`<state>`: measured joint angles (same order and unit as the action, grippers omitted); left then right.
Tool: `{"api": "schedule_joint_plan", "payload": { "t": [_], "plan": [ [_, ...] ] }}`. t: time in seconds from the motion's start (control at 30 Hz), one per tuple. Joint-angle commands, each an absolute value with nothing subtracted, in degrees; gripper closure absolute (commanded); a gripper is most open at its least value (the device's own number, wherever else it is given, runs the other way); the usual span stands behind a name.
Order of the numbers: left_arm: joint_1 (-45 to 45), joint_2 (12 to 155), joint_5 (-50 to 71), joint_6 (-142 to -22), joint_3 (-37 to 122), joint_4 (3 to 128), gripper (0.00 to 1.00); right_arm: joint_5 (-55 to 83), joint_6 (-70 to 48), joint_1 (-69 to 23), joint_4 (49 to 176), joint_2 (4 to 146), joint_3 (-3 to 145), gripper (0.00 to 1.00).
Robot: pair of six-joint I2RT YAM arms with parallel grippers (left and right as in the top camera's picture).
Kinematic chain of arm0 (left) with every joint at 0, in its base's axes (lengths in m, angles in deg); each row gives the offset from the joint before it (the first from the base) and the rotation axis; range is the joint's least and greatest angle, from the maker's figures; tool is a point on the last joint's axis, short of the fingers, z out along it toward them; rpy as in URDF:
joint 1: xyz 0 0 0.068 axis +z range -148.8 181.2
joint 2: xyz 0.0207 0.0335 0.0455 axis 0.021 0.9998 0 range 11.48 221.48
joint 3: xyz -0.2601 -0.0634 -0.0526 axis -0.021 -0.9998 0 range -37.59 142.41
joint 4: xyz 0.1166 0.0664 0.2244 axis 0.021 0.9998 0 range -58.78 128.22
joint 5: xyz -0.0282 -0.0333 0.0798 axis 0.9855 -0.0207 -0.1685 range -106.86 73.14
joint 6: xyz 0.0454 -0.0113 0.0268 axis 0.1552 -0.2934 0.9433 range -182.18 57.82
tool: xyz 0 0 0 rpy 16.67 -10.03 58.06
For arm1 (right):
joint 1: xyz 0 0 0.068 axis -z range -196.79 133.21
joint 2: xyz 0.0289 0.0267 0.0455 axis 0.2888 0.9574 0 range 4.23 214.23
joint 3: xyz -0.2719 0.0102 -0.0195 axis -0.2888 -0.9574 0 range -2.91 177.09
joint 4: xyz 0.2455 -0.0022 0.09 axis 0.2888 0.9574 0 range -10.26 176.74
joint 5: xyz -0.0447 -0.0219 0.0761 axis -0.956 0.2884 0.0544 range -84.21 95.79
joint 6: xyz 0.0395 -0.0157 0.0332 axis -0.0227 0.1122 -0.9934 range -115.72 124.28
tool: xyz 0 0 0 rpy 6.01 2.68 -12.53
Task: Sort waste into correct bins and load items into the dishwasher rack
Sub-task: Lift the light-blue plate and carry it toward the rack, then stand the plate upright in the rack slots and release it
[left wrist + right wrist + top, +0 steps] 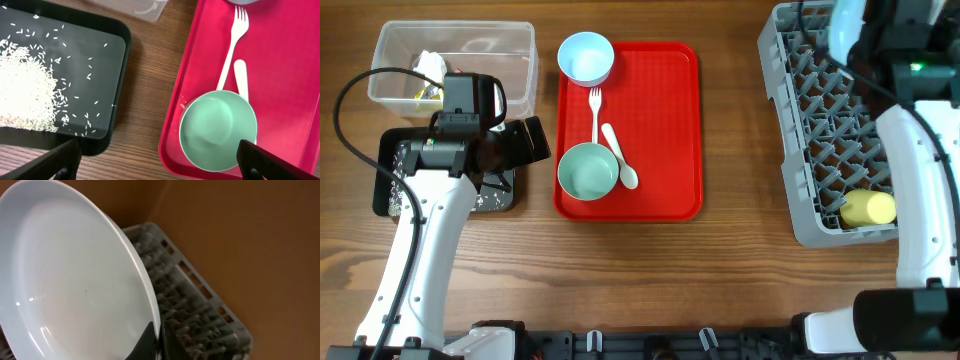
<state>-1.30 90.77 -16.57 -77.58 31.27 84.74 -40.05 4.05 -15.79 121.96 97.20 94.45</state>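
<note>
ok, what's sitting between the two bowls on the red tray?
The white fork and spoon lie between the upper bowl and lower bowl on the red tray. The overhead view shows it best.

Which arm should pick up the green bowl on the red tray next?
Left, probably: the left gripper hangs open beside the green bowl; the right gripper is shut on a plate at the rack.

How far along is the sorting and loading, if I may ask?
Done: rice lies in the black tray, tissue in the clear tub, yellow cup in the rack. In hand: the right gripper holds the plate. Remaining: two bowls, fork and spoon on the red tray.
</note>
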Motion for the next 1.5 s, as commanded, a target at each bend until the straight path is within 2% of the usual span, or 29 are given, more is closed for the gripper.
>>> {"api": "schedule_joint_plan", "payload": {
  "t": [0.0,0.17,0.3,0.77,1.17,1.47],
  "plan": [
    [-1.19,91.23,-16.33,-77.64,31.75,83.86,0.0,-42.46,7.87,-13.98,119.99,100.44,94.56,0.96],
    [-1.19,91.23,-16.33,-77.64,31.75,83.38,0.0,-48.97,10.65,-12.08,113.78,102.93,94.56,0.96],
    [-1.19,91.23,-16.33,-77.66,31.75,83.3,0.0,-47.9,13.51,-9.21,108.69,104.13,94.56,0.96],
    [-1.19,91.23,-16.33,-77.66,31.75,82.88,0.0,-28.36,13.08,-1.22,106.55,111.98,94.48,0.96],
    [-1.19,91.23,-16.33,-77.66,31.75,82.88,0.0,-31.09,13.62,-0.95,97.46,118.95,94.48,0.96],
    [-1.19,91.23,-16.33,-77.69,31.75,81.48,0.0,-37.91,22.3,-0.95,88.08,118.99,94.48,0.96]
  ]
}}
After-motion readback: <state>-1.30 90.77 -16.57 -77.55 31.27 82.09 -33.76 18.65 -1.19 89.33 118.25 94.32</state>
